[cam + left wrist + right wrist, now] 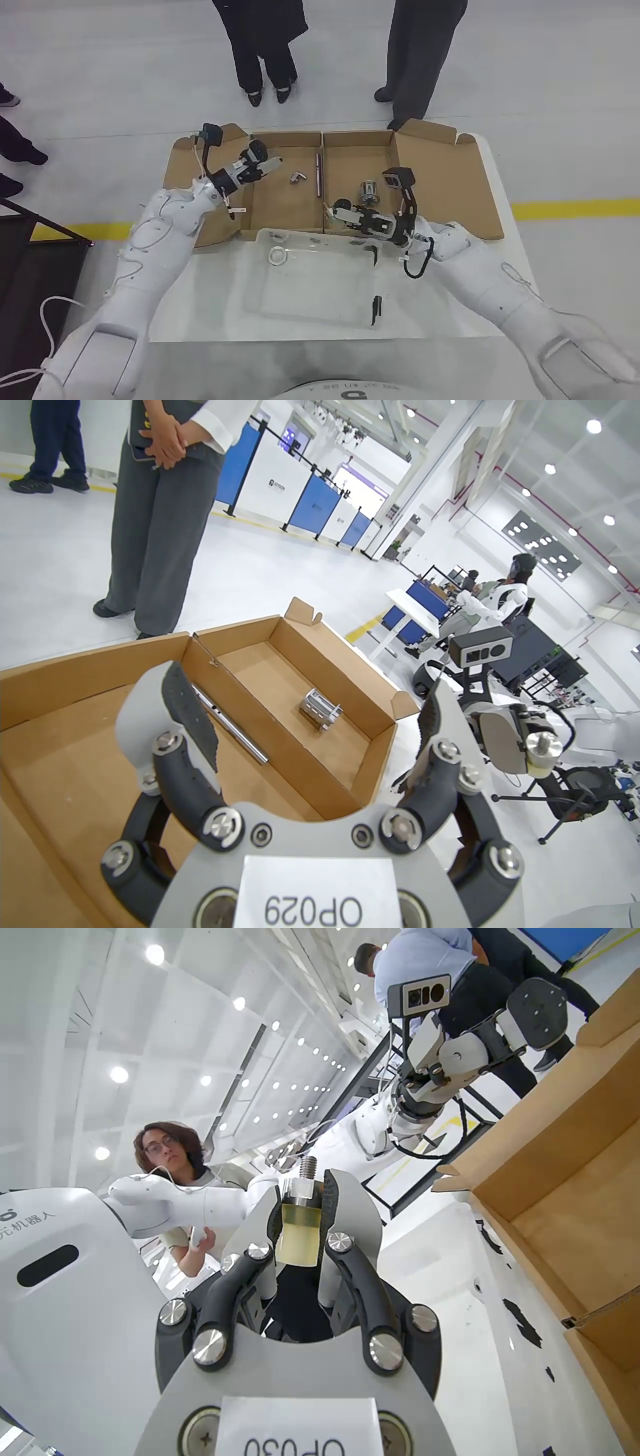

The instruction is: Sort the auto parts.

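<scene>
White table (225,300), 2 cardboard boxes side by side. Left gripper (260,165) hangs wide open over the left box (285,205), with a steel rod (318,173) along its right wall. Right gripper (302,1198) is clamped on a yellowish threaded bushing (300,1233) over the right box's (450,190) near-left corner.

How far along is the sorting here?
Done: rod and small metal piece in the left box, a finned part in the right box. In hand: right gripper clamps a threaded stud; left gripper is open. Left: ring in the clear tray, black pieces at its edge.
</scene>
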### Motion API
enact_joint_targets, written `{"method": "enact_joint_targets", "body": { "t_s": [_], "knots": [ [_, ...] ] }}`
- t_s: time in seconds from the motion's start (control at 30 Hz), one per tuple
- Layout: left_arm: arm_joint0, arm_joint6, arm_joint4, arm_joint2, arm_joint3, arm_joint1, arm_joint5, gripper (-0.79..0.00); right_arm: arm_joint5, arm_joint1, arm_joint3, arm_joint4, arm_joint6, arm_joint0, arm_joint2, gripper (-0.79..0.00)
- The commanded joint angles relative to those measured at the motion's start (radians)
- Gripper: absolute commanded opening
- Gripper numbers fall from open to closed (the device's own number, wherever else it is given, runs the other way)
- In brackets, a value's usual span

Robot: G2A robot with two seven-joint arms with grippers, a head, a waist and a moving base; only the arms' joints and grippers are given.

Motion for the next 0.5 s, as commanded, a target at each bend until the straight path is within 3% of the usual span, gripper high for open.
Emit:
{"method": "enact_joint_targets", "body": {
  "t_s": [0.0,0.23,0.33,0.47],
  "knots": [
    [0.0,0.0,0.0,0.0,0.0,0.0,0.0,0.0,0.0,0.0,0.0,0.0,0.001,0.0,0.0,-0.785],
    [0.0,0.0,0.0,0.0,0.0,0.0,0.0,0.0,0.007,0.0,-0.004,-0.001,-0.001,-0.002,-0.001,-0.785],
    [0.0,0.0,0.0,0.0,0.0,0.0,0.0,0.0,0.074,-0.001,-0.037,0.016,-0.002,-0.015,-0.001,-0.785],
    [0.0,0.0,0.0,0.0,0.0,0.0,0.0,0.0,0.171,0.008,-0.083,0.204,0.097,-0.024,0.029,-0.785]
  ]
}}
